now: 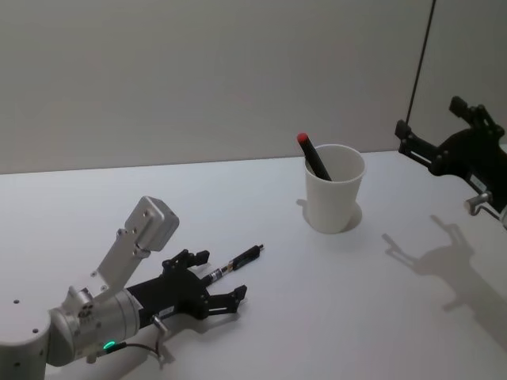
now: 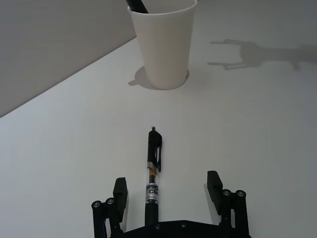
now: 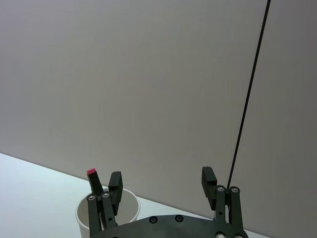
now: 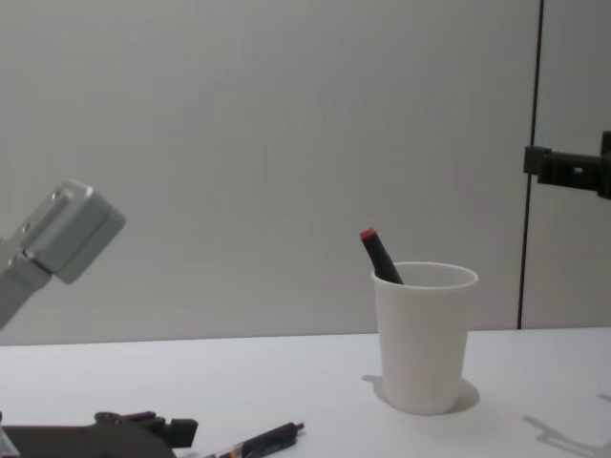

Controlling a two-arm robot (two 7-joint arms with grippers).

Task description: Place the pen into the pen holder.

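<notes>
Red-capped marker [image 1: 315,158] leans in pen holder [image 1: 333,204]; pen [image 2: 154,158] lies within spread left claw [image 2: 167,181].

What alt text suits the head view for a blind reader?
The left gripper, open and low over a white table, straddles a black pen lying flat. Beyond stands a white paper cup holding a red-tipped pen; the right gripper hangs open at the right edge.

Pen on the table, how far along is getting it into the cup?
Done: a red-capped pen stands in the pen holder, and the left gripper is low at the table, open. In hand: its fingers straddle the pen lying there, not yet closed. Left: grasp, lift, drop it in. The right gripper hangs open, raised at the right.
</notes>
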